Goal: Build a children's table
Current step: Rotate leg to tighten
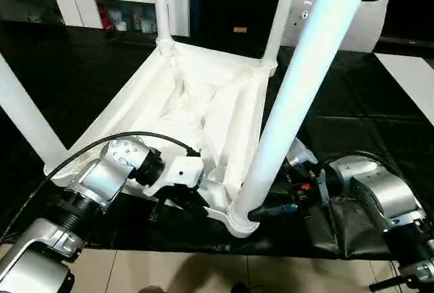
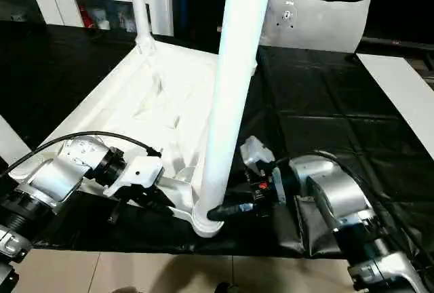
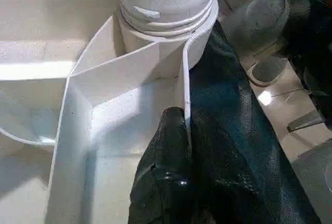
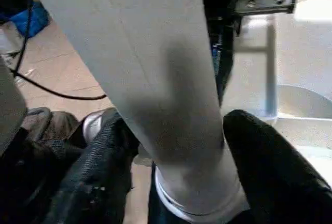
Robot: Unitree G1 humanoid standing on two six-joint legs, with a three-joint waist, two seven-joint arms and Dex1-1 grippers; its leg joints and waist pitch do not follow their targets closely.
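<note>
Straddling the upright near leg (image 1: 298, 96) at its socket, your right gripper (image 4: 176, 146) isn't clamped; left gripper (image 3: 176, 146) pinches the tabletop (image 1: 169, 96) rib.

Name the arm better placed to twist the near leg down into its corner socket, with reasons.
Right. The right gripper already has its fingers on either side of the near leg just above the socket. The left gripper is shut on the tabletop rim, steadying it.

1. White rectangular plastic table top (image 1: 196, 103), plain, ribbed underside.
2. White tapered tube legs (image 1: 298, 83).
3. Glossy black sheet (image 1: 346, 116) underneath.
4. Silver forearms (image 2: 332, 194), black gripper fingers (image 4: 270, 167).
</note>
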